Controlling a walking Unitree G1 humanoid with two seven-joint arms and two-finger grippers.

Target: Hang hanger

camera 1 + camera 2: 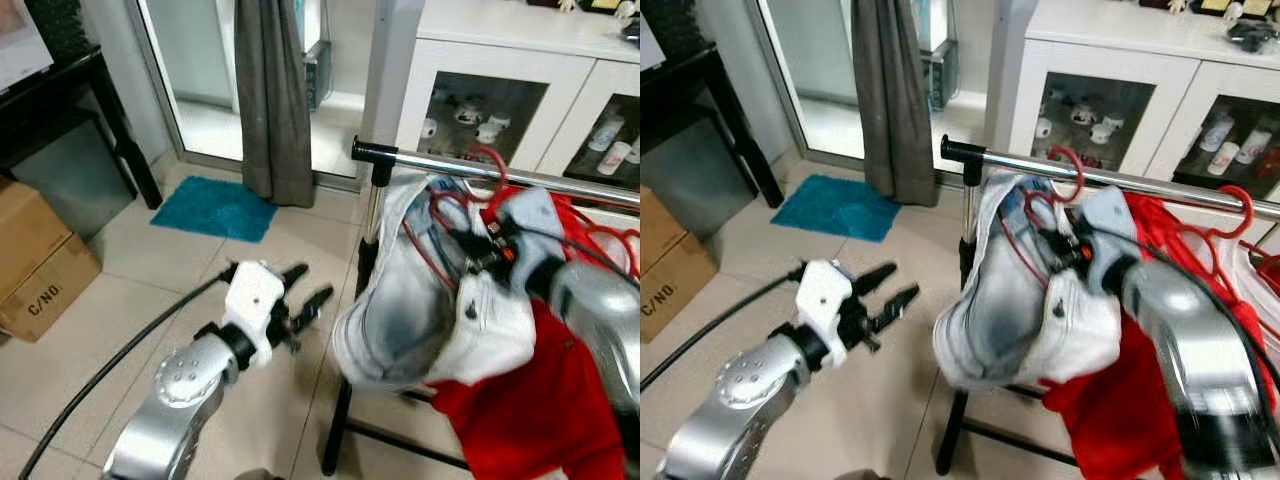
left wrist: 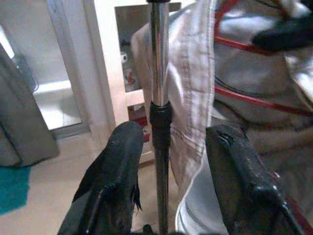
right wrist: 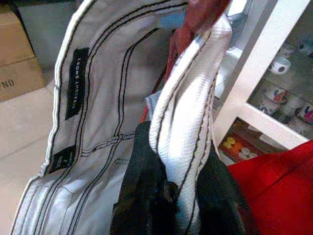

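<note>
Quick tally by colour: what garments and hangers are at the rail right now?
Light denim garment: 1
Red garment: 1
Red hangers: 2 clear, more hidden in the fabric
Total: 4

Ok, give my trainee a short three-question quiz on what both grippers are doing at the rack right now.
1. True or false: the left gripper is shut on the rack's upright pole.
2. What does the right gripper pinch? A) the red garment B) the pale denim garment C) the grey curtain
3. Fill in: the red hanger hooks over the ___ rail.

Key:
1. False; its fingers are open, with the pole seen between them in the left wrist view.
2. B
3. chrome
</note>
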